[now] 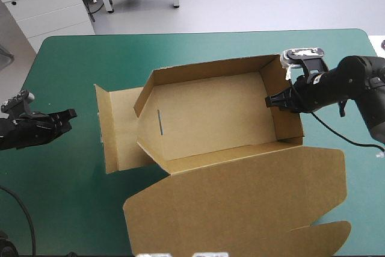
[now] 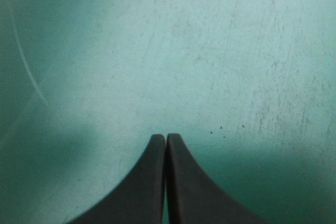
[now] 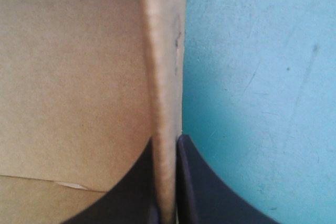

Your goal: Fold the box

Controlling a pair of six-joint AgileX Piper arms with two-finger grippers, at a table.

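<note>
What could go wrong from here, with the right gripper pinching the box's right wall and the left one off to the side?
1. The right gripper holds only the right wall. A pull may drag the whole box or crease that wall, since the left gripper, shut over the teal-green cover, braces nothing.
2. The left end flap lies flat and untucked, so that end may splay open.

The worktop has a teal-green cover, kinda scuffed and speckled up close. Sitting on it, roughly mid-table, is the brown box: tray walls standing up, big lid lying flat toward the near edge, and a side flap flat on the left.
</note>
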